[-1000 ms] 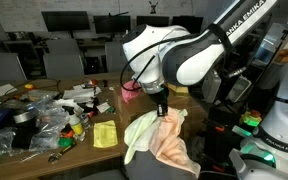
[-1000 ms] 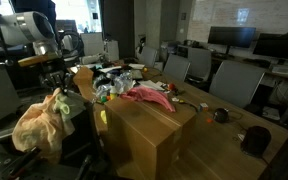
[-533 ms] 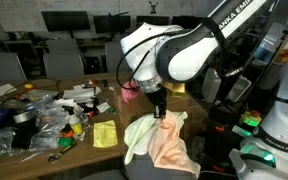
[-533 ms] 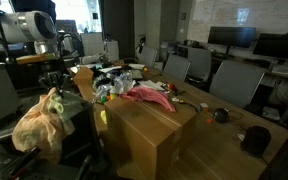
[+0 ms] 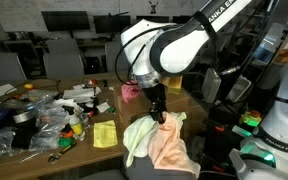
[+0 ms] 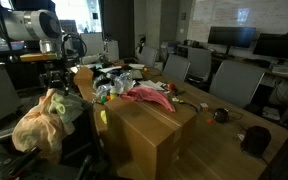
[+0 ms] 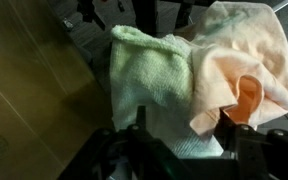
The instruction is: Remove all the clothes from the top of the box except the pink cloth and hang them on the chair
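Peach cloth and pale green cloth, draped side by side over the back of the dark chair, just off the near edge of the counter. Overlapping where they meet, the green one nearer the counter, the peach one on the outer side, both hanging down in loose folds. From the opposite angle, in an exterior view, bunched together into one pale bundle on the chair back.

Gripper directly above that bundle, pointing straight down from the white arm. Tips at the top fold between the two cloths; touching or just clear of it, cannot tell. In the wrist view, jaws spread wide apart at the bottom of the frame, nothing pinched between them, green and peach fabric lying spread out beyond.

Pink cloth crumpled on top of the cardboard box, toward the box's far edge, well apart from the chair. Box at the near end of the counter in that view; standing on it or set against it, cannot tell.

Yellow cloth flat on the counter close to the near edge, just beside the chair. Heap of plastic bags and small coloured bits farther along, filling the counter toward its far corner. Dark monitors in a row beyond the far edge. Grey office chairs lined up along the counter's long edge, across from the arm.
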`<state>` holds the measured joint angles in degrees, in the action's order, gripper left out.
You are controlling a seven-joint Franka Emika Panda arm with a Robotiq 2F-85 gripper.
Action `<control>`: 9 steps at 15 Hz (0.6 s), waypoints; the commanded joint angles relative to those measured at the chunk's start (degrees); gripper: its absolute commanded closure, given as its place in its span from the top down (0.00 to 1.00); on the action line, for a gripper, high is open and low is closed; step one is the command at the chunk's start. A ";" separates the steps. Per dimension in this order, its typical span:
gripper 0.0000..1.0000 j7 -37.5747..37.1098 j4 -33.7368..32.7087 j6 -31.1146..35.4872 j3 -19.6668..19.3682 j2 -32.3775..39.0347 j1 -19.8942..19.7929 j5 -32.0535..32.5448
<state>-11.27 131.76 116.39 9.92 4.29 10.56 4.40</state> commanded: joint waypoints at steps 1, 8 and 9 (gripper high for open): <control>0.97 1.19 -1.03 -0.06 -0.47 -0.13 -0.55 -1.95; 1.00 -1.61 1.76 1.84 -3.34 -7.83 -3.00 -2.51; 1.00 -1.54 2.63 1.89 -4.24 -10.20 -3.98 -3.89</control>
<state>-12.27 131.23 117.11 7.31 1.36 8.71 3.76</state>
